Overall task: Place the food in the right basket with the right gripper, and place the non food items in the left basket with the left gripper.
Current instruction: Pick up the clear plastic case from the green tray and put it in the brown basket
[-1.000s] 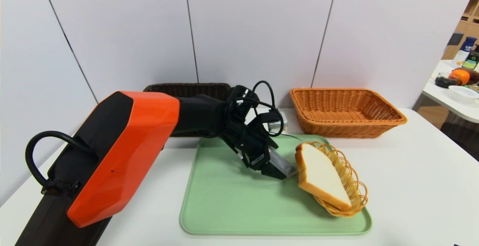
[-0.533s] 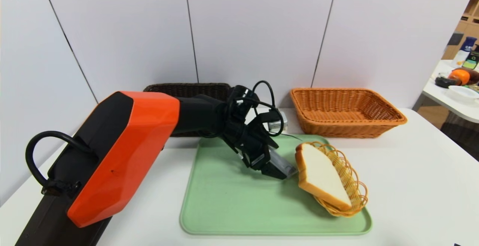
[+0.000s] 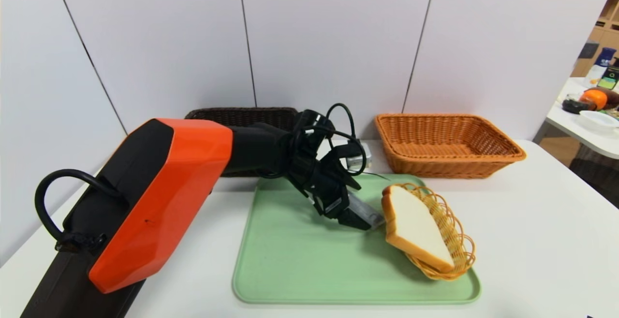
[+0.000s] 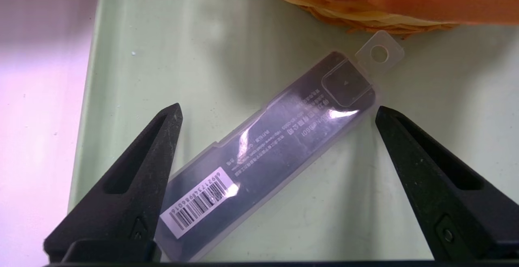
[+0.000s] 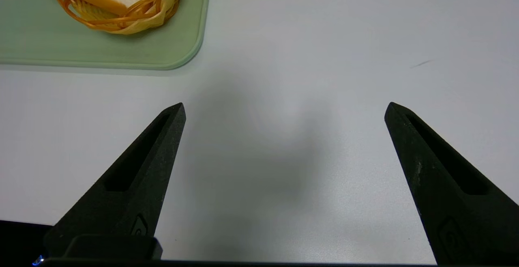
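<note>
The left tool (image 4: 279, 110) is spread wide around the slim grey case (image 4: 267, 157), which lies on the tray (image 3: 309, 269); the right tool (image 5: 286, 110), also apart, is parked over the surface's (image 5: 304, 202) near edge.

Bright head view; on the plastic case (image 4: 263, 157), white glare glints, with soft shadows around 1 side.

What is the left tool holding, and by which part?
Nothing: the open left tool only straddles the slim grey rectangular case.
</note>
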Robot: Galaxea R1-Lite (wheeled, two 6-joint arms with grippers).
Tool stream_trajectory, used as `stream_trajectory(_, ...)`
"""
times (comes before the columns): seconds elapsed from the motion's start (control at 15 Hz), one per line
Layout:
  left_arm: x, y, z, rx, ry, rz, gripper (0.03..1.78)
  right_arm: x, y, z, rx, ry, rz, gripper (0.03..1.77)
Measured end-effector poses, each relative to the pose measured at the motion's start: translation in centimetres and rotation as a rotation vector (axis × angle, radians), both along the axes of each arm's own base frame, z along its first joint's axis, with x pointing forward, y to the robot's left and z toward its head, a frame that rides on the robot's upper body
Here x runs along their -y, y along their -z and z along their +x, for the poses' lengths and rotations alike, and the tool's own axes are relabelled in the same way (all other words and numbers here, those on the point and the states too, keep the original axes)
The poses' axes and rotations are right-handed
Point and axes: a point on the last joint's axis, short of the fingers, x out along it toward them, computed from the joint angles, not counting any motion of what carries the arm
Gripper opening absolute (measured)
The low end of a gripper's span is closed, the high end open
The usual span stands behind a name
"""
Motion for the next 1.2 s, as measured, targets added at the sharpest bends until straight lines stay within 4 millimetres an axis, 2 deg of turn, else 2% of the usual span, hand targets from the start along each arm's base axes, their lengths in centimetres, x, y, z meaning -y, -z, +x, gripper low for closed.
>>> stream_trajectory(1.2,-0.25,0.20,-0.28,0.015,0.051,0.018,1.69,-0.05,-0.08,0.01,0.006,-0.018,0.011,1.70)
